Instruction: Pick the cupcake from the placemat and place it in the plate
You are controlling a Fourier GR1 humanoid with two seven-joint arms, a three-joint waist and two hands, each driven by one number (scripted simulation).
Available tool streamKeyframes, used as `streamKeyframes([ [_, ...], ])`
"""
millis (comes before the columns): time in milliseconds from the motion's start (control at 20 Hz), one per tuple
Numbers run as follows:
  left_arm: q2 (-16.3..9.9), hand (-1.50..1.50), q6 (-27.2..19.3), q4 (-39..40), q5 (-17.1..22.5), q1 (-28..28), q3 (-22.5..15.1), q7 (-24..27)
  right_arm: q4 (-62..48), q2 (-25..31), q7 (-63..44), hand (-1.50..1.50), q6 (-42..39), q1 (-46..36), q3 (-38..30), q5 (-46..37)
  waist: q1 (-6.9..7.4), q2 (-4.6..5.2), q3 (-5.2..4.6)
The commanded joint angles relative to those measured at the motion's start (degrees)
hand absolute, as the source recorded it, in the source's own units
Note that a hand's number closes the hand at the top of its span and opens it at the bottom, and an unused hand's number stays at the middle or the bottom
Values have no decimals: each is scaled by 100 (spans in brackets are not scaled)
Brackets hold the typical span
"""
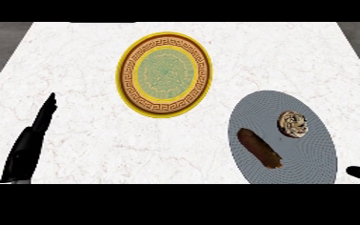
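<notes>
Here's the cupcake [292, 124], sitting on the grey round placemat [309, 164] at my right, toward its far side, and nothing is holding it. Just beside it on the mat lies a long brown pastry [259, 148], apart from it, not touching. The plate [126, 76], gold-rimmed with a green centre, waits bare up the marble worktop [84, 52], well apart to the left. My left hand [32, 138] rests at the left edge, fingers straight and pointing up, carrying nothing. Of my right hand [354, 171] only a dark tip shows at the right edge, so I cannot tell how it stands. I judge the cupcake light, soft, crumbly on top; best taken low around its sides.
</notes>
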State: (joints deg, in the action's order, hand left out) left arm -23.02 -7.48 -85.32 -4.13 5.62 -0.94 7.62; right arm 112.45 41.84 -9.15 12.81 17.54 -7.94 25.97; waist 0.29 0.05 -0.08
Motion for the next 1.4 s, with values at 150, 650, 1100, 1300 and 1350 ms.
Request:
streamKeyframes([
  [150, -41, 0, 253, 503, 72, -237, 207, 287, -608, 845, -1319, -150, -690, -878, 225, -82, 38, 18, 2],
  [650, -4, 0, 294, -4, -71, -214, 244, -172, -1754, 849, -1660, -150, -1983, -1815, 1102, -706, 43, 3, 8],
  [1100, 416, 0, 236, -223, -404, 111, 234, -70, -2958, -64, -1027, -150, -2770, -2356, 1268, -1726, 4, -6, 9],
  [1300, 332, 0, 490, 122, -369, -65, 523, 60, -3002, -351, -1022, -150, -3093, -2423, 1148, -1894, -15, -6, 7],
  [1350, 478, 0, 323, -30, -500, 130, 421, 153, -3304, -311, -681, -150, -3271, -2352, 1109, -1977, -9, -6, 8],
])
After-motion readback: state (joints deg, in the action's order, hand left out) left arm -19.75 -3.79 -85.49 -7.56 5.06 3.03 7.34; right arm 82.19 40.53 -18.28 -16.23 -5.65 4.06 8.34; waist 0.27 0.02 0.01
